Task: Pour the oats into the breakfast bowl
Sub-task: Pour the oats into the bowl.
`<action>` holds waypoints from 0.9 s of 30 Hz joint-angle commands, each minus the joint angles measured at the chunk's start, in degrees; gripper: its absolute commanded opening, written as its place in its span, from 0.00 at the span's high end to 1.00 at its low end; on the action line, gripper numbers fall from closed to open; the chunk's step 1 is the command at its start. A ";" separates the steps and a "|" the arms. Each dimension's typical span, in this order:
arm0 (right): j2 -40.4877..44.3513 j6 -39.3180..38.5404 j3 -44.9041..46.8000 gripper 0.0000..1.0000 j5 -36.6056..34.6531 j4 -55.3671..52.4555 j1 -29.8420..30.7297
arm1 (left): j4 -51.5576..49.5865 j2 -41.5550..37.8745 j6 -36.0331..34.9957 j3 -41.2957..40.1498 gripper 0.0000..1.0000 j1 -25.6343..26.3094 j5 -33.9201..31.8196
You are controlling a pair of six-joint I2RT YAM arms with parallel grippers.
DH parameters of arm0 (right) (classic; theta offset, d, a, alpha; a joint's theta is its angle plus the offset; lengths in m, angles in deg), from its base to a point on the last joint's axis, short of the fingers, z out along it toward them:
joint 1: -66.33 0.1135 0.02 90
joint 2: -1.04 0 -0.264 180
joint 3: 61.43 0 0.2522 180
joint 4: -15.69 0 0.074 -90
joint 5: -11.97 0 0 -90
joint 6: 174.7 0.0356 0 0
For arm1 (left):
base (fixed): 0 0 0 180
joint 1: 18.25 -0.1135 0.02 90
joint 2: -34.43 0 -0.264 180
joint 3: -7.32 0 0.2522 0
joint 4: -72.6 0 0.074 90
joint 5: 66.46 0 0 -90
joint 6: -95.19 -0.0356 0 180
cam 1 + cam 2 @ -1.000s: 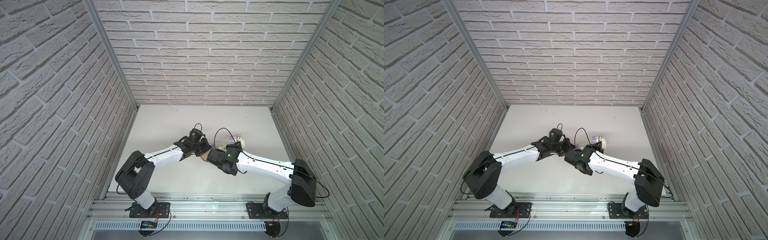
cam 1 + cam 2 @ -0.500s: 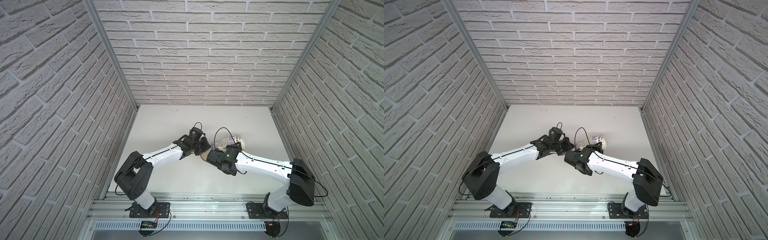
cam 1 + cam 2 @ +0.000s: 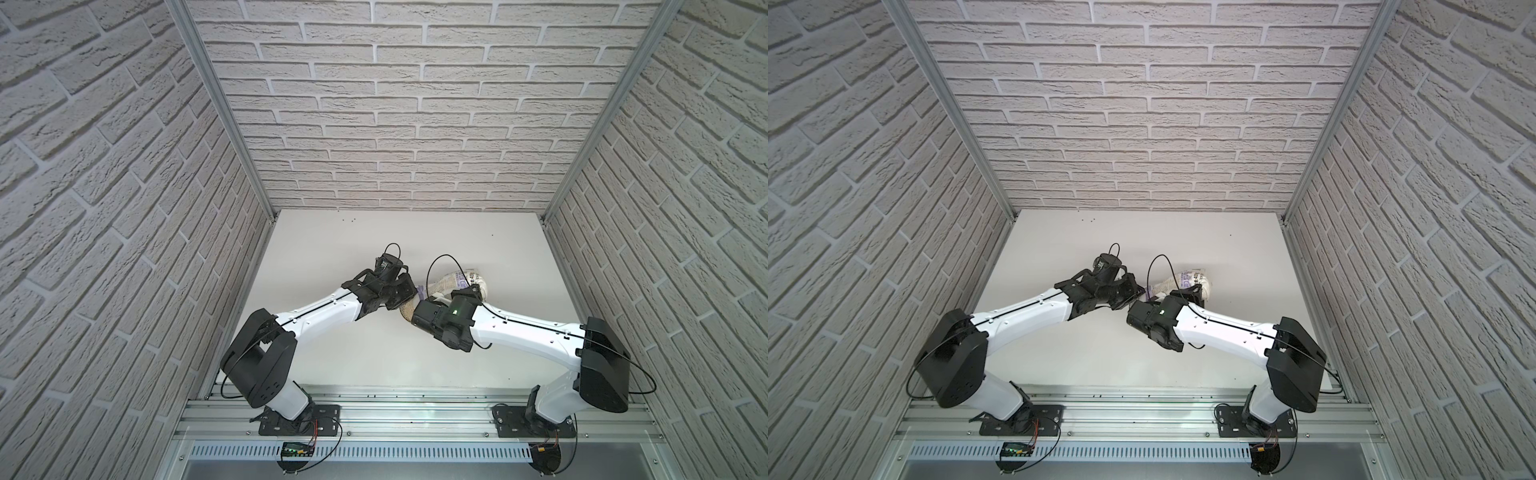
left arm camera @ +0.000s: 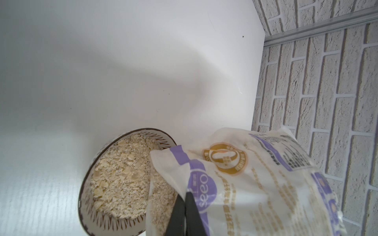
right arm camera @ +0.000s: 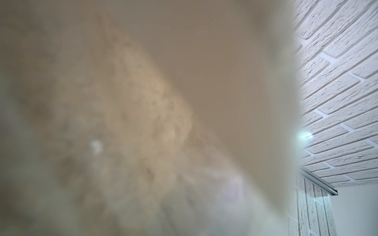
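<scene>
The breakfast bowl (image 4: 86, 196), white with a dark lattice and a dark rim, stands on the table in the left wrist view. It holds a heap of pale oats (image 4: 122, 175). The soft white-and-purple bag of oats (image 4: 255, 183) lies tilted, its open mouth over the bowl. My left gripper (image 4: 185, 202) is shut on the mouth's edge. In both top views the bag (image 3: 457, 282) (image 3: 1187, 280) hangs between the two wrists. My right gripper (image 3: 468, 293) is closed on its body. The right wrist view is filled by a blurred bag (image 5: 143, 112). In the top views the arms hide the bowl.
The white table (image 3: 374, 241) is walled by brick panels at the back (image 3: 395, 124) and on both sides. A side wall (image 4: 317, 102) stands close beyond the bag. The two wrists nearly touch at mid-table.
</scene>
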 commanded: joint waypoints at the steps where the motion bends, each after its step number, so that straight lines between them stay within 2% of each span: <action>1: 2.00 2.91 -1.91 0.96 -10.22 -0.58 0.23 | -2.94 2.41 -0.97 0.25 1.00 -0.84 -2.12; 4: 1.20 4.49 -1.85 0.97 -10.40 -1.94 0.22 | -1.76 4.12 -0.20 0.06 1.00 -0.59 -0.62; 11: 3.32 3.62 -2.72 0.97 -11.25 -1.54 0.24 | -3.14 0.92 -1.48 0.06 1.00 -0.66 -4.05; 15: 2.51 3.90 -1.94 0.96 -9.92 -0.76 0.22 | -3.33 2.72 -1.37 0.43 1.00 -0.66 -3.35; 19: 1.68 7.06 -2.49 0.96 -9.98 -2.84 0.22 | -3.40 1.46 -0.94 -0.68 1.00 -0.69 -4.45; 24: 2.65 7.07 -1.18 0.97 -8.65 -1.35 0.24 | -3.50 2.60 -1.07 -0.20 1.00 -0.52 -3.36; 27: 2.13 10.53 -0.89 0.96 -7.54 -3.32 0.26 | -3.09 2.83 -0.66 -0.12 1.00 -0.39 -3.19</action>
